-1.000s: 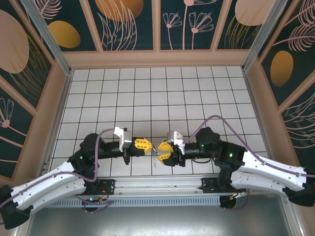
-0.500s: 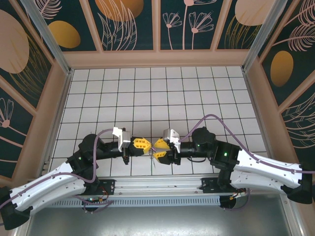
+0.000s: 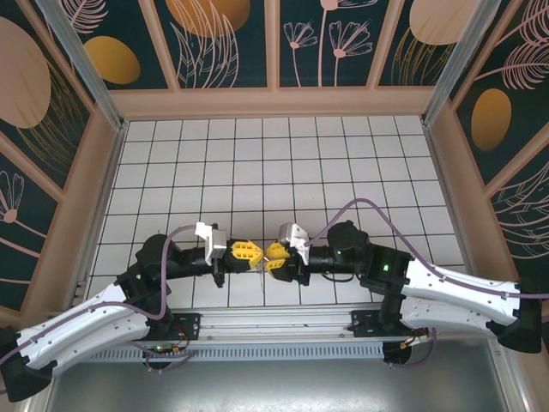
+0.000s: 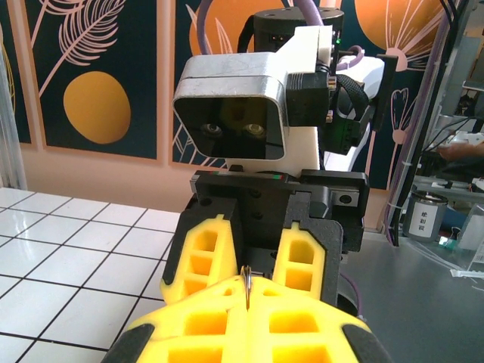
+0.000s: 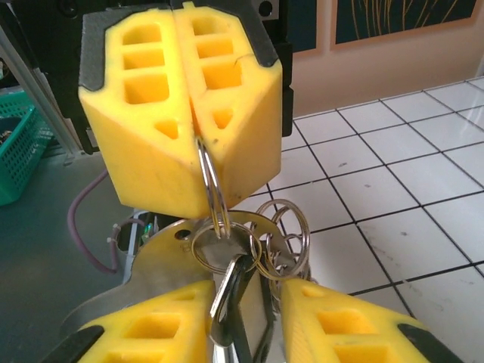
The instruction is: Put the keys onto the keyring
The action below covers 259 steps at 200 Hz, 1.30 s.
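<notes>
Threading looks to be the step in hand, at the tabletop's [image 3: 257, 154] 6 o'clock edge. The left gripper's [image 3: 256, 253] jaws are clamped on the keyring [image 5: 209, 181]. The right gripper's [image 3: 271, 256] jaws are closing on a key [image 5: 240, 306] at the keyring's 6 o'clock. Next, probably, fine alignment onto the ring's split.

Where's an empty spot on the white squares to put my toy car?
The tiled table is bare from the back wall down to the middle rows, and beside both side walls. It is crowded at the near edge, in the middle, where the left gripper and right gripper meet at the keyring and keys.
</notes>
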Available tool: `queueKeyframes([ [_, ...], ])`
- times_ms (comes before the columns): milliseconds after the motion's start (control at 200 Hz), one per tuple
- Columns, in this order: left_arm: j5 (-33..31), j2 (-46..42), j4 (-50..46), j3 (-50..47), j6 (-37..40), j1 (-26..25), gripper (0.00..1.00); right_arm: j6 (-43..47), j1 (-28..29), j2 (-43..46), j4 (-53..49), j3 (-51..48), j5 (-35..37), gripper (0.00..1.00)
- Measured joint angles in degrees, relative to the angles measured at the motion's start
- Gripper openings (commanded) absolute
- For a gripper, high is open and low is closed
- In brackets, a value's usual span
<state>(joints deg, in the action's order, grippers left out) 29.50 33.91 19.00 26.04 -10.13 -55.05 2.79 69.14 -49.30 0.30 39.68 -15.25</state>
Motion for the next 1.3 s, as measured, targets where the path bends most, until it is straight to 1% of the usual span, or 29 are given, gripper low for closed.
queueKeyframes([
  [140,0.0,-0.5,-0.1,0.0,0.0,0.0,0.0,0.3,0.1,0.7,-0.1,0.0,1.2,0.04],
  [235,0.0,-0.6,-0.3,0.0,0.0,0.0,0.0,1.1,0.1,2.4,-0.1,0.0,2.5,0.0],
  [465,-1.4,-0.9,-0.9,0.0,0.5,0.0,0.0,1.9,0.5,6.7,-0.2,0.0,5.4,0.0],
  [921,-1.5,0.5,-1.2,0.0,1.1,0.0,0.0,6.0,1.5,6.9,0.0,-0.3,8.8,0.0],
  [1136,-1.5,3.0,-1.8,0.3,1.6,0.0,0.0,7.9,1.5,4.3,0.3,0.8,10.5,0.0],
  [1296,-3.1,4.3,-3.6,1.0,2.0,0.8,0.0,9.0,1.4,1.5,-1.6,2.9,14.0,0.0],
])
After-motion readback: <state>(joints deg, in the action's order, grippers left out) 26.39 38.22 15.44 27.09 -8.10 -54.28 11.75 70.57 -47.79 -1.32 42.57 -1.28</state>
